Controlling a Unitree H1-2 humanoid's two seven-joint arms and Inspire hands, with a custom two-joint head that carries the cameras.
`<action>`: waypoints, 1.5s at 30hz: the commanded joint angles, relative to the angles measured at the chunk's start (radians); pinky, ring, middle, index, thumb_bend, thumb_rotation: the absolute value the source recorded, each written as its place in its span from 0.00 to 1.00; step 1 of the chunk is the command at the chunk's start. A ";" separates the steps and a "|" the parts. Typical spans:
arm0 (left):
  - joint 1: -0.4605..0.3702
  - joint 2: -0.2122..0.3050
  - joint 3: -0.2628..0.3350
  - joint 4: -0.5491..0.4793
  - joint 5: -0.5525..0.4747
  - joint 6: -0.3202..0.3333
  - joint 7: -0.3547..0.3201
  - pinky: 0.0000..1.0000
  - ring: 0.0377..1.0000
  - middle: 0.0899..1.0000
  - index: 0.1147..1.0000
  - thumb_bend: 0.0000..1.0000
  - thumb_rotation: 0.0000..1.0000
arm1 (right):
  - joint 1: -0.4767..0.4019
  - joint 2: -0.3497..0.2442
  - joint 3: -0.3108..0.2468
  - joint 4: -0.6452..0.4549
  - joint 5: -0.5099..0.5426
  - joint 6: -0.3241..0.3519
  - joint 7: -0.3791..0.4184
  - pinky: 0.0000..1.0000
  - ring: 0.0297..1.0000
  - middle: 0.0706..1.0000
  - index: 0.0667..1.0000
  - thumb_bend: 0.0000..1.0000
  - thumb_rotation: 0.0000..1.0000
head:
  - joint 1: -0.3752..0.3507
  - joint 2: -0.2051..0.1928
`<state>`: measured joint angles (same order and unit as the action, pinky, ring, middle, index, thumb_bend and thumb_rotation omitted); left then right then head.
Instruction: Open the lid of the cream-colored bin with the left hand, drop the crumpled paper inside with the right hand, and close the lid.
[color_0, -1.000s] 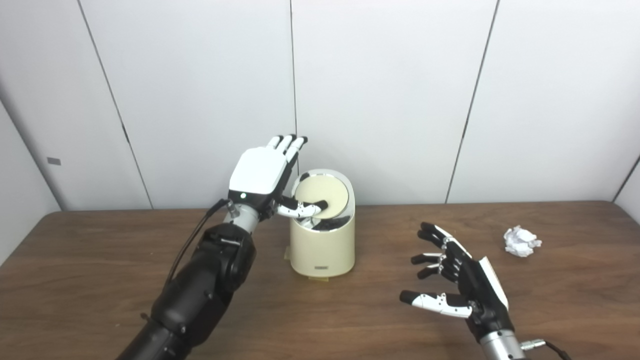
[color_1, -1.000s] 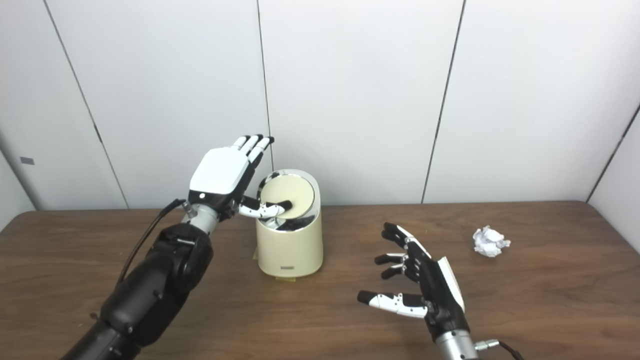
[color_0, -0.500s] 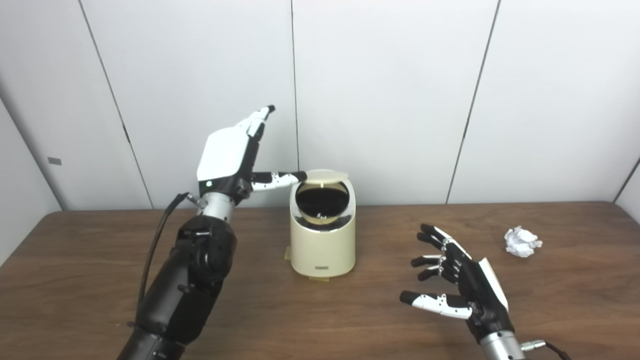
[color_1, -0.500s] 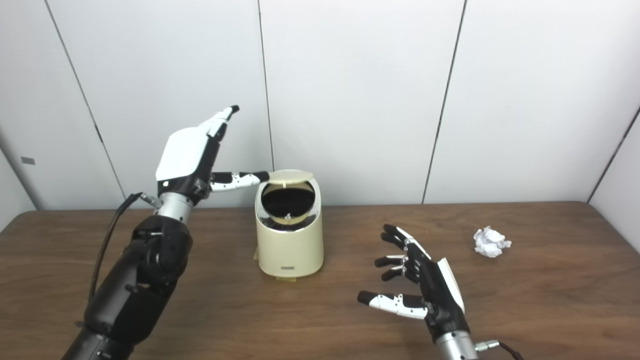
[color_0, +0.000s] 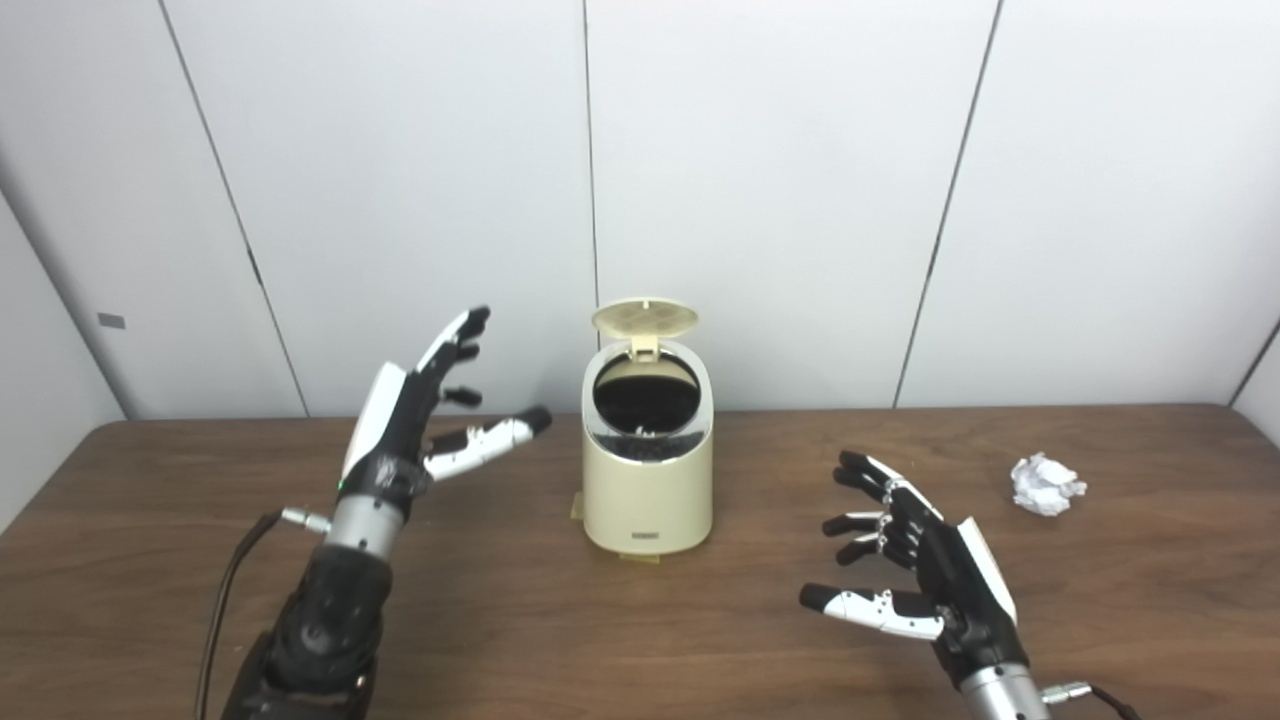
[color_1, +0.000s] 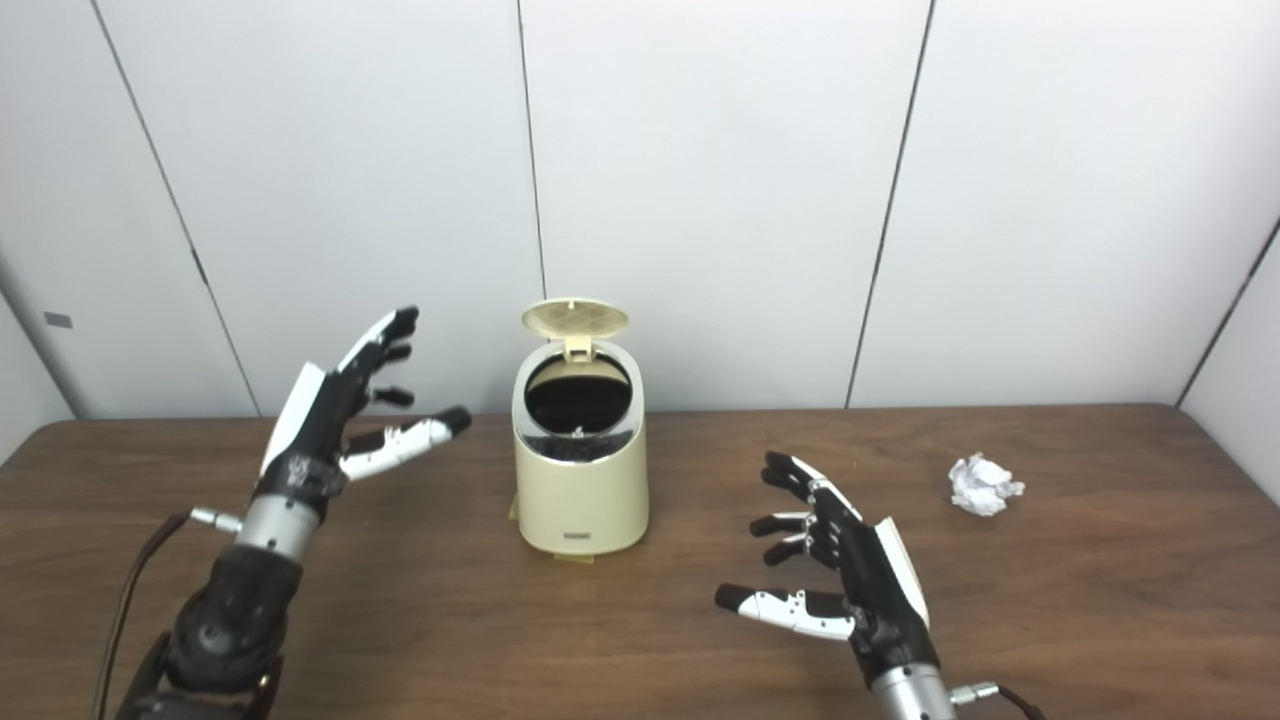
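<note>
The cream-colored bin (color_0: 648, 495) stands on the brown table near its middle. Its round lid (color_0: 645, 317) is tipped up at the back, and the dark opening (color_0: 646, 392) shows. My left hand (color_0: 415, 420) hovers open to the left of the bin, clear of it, fingers spread. The crumpled white paper (color_0: 1045, 483) lies on the table at the far right. My right hand (color_0: 915, 565) is open, low over the table between the bin and the paper, touching neither.
The wooden table (color_0: 640, 620) runs the full width of the view, with white wall panels (color_0: 780, 180) close behind the bin. A small tab (color_0: 577, 508) sticks out at the bin's base on the left.
The lid went from pushed down by my left thumb to fully raised. My left hand let go, dropped and drew back to the left. The right hand and paper stayed put.
</note>
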<state>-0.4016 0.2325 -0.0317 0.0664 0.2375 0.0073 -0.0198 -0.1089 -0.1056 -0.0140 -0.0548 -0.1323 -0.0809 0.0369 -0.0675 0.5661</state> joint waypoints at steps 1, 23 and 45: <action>-0.008 -0.005 0.017 -0.038 -0.054 -0.063 -0.009 0.71 0.87 0.90 0.95 0.93 0.45 | -0.025 -0.006 -0.006 -0.015 0.006 -0.023 -0.012 0.49 0.62 0.82 0.82 0.72 0.19 | -0.001 0.001; 0.182 -0.113 -0.012 0.124 -0.085 -0.267 0.026 0.75 0.84 0.87 0.91 0.87 0.34 | -0.102 -0.197 -0.028 -0.132 -0.178 0.115 0.020 0.47 0.62 0.78 0.80 0.74 0.02 | -0.120 -0.041; 0.161 -0.043 0.011 0.234 -0.104 -0.334 0.019 0.76 0.84 0.88 0.91 0.81 0.22 | -0.382 -0.682 0.115 -0.033 -0.726 0.249 0.372 0.56 0.71 0.76 0.73 0.90 0.06 | -0.363 -0.114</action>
<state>-0.2584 0.1740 -0.0237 0.2739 0.1228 -0.2983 -0.0017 -0.4429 -0.7522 0.1060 -0.0843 -0.8416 0.1549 0.3975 -0.4295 0.4510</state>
